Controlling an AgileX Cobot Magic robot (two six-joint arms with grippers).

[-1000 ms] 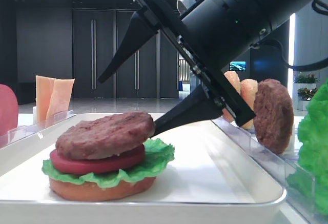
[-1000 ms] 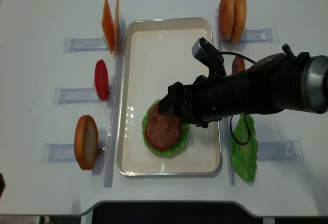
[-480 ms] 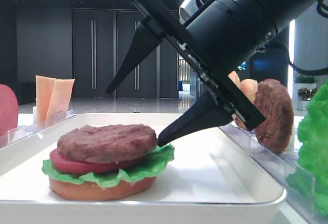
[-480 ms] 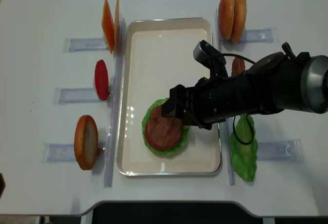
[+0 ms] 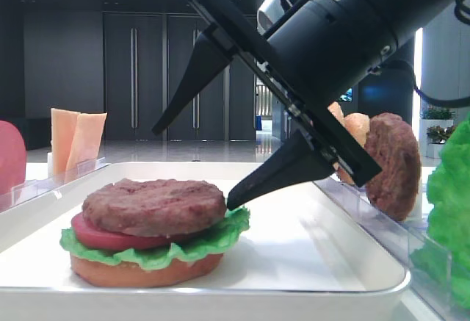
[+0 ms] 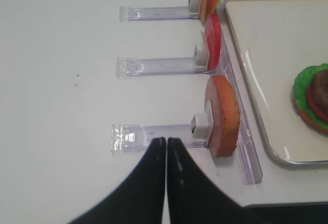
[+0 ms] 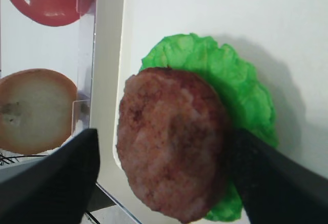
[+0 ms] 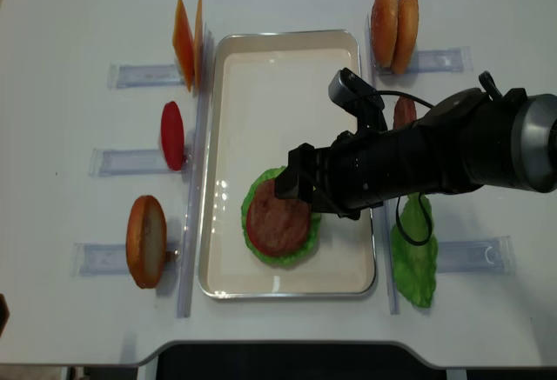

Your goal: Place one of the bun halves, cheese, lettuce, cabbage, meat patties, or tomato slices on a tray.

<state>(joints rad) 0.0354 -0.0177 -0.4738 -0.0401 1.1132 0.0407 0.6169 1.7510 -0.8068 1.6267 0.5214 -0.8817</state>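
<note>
One white table (image 8: 70, 15), dark hall behind

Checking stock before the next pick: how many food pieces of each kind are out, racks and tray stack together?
bun halves: 4
meat patties: 2
lettuce: 2
tomato slices: 2
cheese: 2
Total: 12

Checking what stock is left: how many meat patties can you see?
2. One meat patty tops the stack on the tray; another stands in the rack right of the tray. More may be hidden behind the arm.
</note>
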